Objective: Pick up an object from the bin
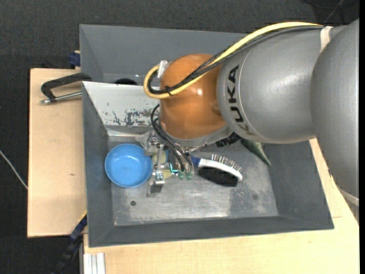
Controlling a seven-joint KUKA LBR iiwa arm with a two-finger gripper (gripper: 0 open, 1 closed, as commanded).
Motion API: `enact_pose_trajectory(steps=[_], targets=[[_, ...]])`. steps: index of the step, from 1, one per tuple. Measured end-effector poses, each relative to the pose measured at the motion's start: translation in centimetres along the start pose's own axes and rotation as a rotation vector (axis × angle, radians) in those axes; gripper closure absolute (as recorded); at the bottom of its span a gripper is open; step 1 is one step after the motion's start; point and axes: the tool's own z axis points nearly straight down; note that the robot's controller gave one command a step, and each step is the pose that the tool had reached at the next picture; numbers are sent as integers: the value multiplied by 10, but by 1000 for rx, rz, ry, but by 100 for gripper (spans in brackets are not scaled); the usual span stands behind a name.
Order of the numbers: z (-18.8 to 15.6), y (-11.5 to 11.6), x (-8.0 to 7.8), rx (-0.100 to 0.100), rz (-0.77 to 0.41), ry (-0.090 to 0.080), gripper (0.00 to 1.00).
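Left on the floor of the grey metal bin (228, 201), a small round blue plastic bowl (126, 165) sits mouth up.
It looks light, stiff and slick, so it is probably best pinched across its thin right rim, just beside the gripper (155, 177); whether that is clenched or released cannot be told.

Blue round plastic bowl (128, 165): solid light blue. Black oval brush (219, 176): white bristles. Grey metal bin (199, 198): pale back wall flecked dark; arm (285, 84) silver-grey, wrist cover (188, 104) orange, cable (245, 40) yellow.
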Motion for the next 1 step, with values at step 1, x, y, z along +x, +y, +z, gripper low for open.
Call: enact_pose_trajectory(steps=[1], targets=[[86,2,-23,1,-157,-2,0]])
